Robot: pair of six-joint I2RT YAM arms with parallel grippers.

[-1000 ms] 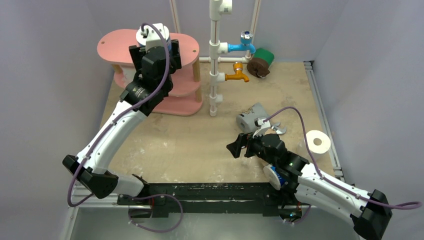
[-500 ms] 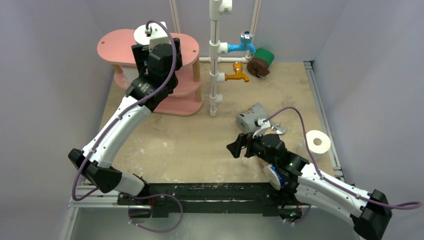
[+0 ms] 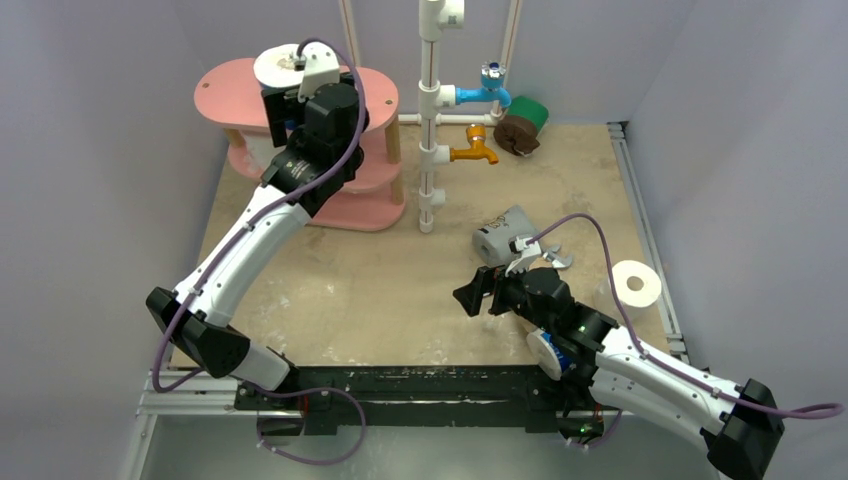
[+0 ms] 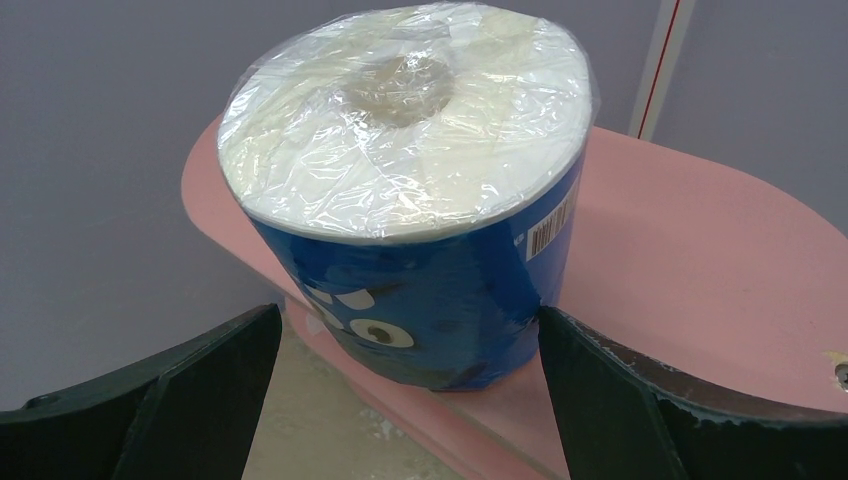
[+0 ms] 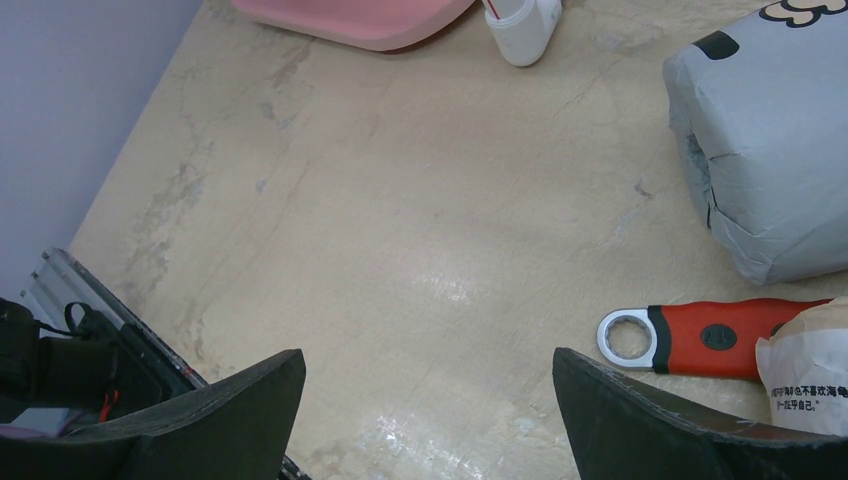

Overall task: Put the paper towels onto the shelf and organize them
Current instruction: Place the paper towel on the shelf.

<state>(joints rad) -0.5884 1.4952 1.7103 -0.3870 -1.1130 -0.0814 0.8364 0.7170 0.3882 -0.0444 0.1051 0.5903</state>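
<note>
The left end effector point(image 4: 400, 400) stands released around the blue-wrapped cylindrical paper roll point(image 4: 415, 200) near the pink oval shelf point(image 4: 700, 260) edge; a nudge might topple it off.

Light is even and soft from above in all three views, fairly bright, with only faint shadows under the arms. The surface point(image 5: 420, 220) shows a pale sheen patch in the right wrist view. In the left wrist view the plastic wrap on the blue roll point(image 4: 410, 190) catches small crinkled highlights. The dark pincer fingers point(image 4: 170, 400) look slightly soft at the bottom edges. The overhead view is sharp, its walls a flat grey-violet.
</note>
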